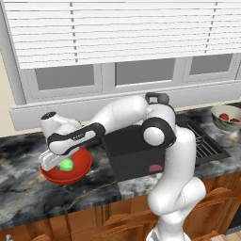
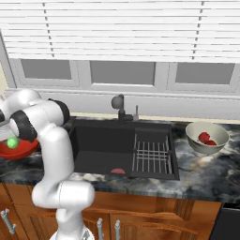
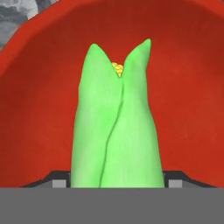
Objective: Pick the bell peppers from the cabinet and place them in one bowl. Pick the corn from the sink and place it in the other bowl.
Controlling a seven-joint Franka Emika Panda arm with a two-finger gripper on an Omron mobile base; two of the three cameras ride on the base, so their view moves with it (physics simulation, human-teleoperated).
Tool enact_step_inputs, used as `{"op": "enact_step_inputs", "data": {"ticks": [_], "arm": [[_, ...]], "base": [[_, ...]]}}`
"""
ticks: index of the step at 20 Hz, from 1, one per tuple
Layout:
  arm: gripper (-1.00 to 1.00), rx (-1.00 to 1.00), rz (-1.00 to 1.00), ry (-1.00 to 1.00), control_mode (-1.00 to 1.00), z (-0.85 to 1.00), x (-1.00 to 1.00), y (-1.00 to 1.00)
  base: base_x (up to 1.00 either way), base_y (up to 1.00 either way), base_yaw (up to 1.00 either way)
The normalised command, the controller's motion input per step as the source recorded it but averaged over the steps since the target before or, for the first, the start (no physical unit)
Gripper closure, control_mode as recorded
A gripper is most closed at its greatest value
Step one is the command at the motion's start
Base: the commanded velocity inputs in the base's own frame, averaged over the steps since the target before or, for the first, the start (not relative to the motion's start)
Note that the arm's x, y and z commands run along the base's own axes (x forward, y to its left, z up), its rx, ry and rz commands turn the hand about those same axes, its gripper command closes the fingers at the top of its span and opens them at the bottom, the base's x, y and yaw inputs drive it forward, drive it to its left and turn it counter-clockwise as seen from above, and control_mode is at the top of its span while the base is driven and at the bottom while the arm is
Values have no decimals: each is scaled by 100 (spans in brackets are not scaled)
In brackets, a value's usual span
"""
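Hovering over red bowl (image 1: 66, 170) on tabletop (image 1: 28, 188), gripped corn (image 1: 66, 164). Right view: corn (image 2: 12, 142) near bowl's 9 o'clock rim; early release risked spilling. Hand view: jaws pinched corn (image 3: 117, 127), tip toward 12.

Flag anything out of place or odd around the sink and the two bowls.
One oddity: a flat reddish-pink disc lies on the sink floor. Otherwise fine: corn over the red bowl, peppers in the grey bowl.
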Motion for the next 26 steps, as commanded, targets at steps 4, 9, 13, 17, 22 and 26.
{"op": "enact_step_inputs", "data": {"ticks": [4,9,13,17,22,26], "arm": [[100,0,0,0,-100,-50,0,-1],[100,0,0,0,-100,-24,0,-3],[100,0,-1,0,-100,0,-4,-2],[-100,0,0,0,-100,0,0,0],[-100,0,0,0,-100,22,0,-20],[-100,0,0,3,-100,45,0,-41]], "base": [[0,0,0],[0,0,0],[0,0,0],[0,0,0],[0,0,0],[0,0,0]]}}
